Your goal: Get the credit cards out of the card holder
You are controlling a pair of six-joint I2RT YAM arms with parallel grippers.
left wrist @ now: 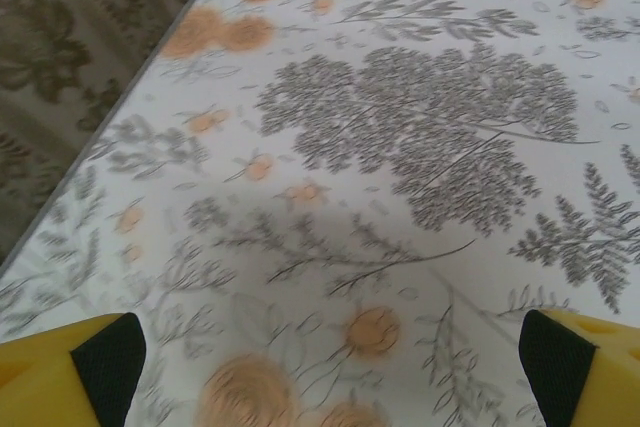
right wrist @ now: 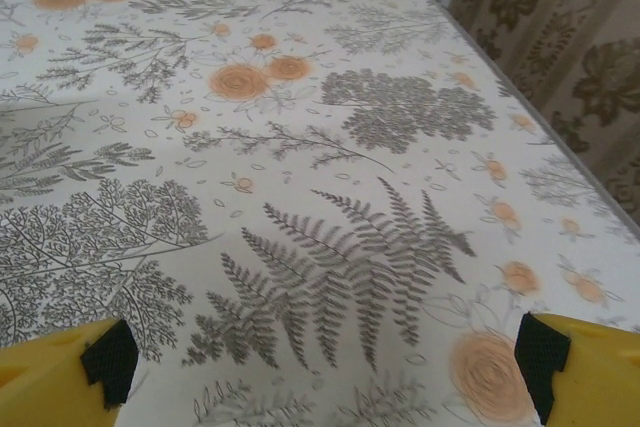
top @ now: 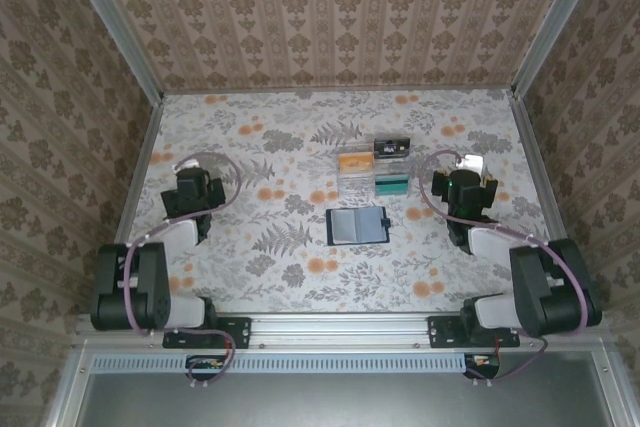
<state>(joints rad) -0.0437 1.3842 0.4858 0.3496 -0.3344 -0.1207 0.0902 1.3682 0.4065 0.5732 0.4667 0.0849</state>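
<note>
Teal card beyond card holder, overhead

left end effector: jaws apart | right end effector: jaws apart

A tabletop with a white surface printed in grey ferns and orange flowers lies in the middle. Beige damask-patterned wallpaper covers the far wall, the left wall and the right wall. Aluminium posts stand at the far corners, and an aluminium rail runs along the near edge. The light is soft and even.
</note>
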